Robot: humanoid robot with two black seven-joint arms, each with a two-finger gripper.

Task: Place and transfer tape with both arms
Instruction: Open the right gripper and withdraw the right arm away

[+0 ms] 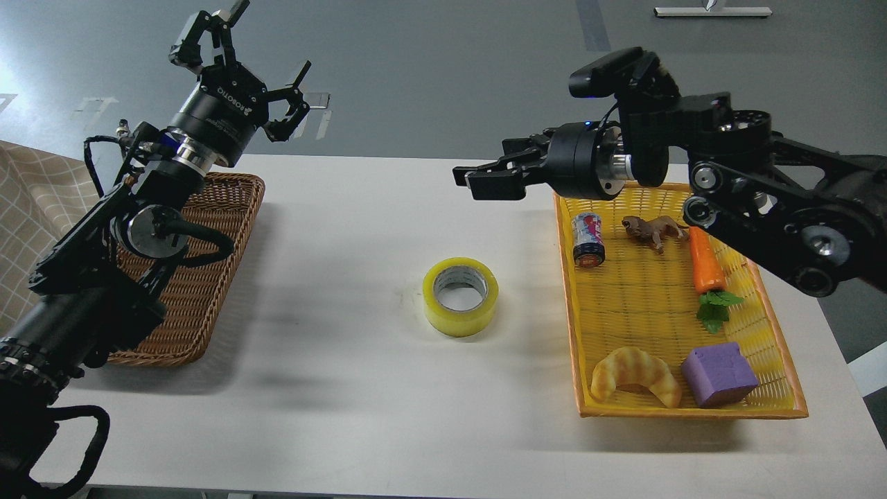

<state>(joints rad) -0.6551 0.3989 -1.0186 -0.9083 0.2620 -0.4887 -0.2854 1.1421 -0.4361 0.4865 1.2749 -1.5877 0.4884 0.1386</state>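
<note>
The tape [461,296], a yellow roll with a grey-white core, lies flat near the middle of the white table [346,402]. Nothing holds it. My right gripper [488,179] hovers high above the table, roughly over the tape. Its fingers are apart and empty. My left gripper [260,59] is raised beyond the far end of the brown basket, open and empty, well to the left of the tape.
A brown wicker basket [229,229] sits at the left under my left arm. A yellow basket [569,326] at the right holds a can [589,239], a toy animal [651,231], a carrot [705,267], a croissant [634,374] and a purple block [718,374].
</note>
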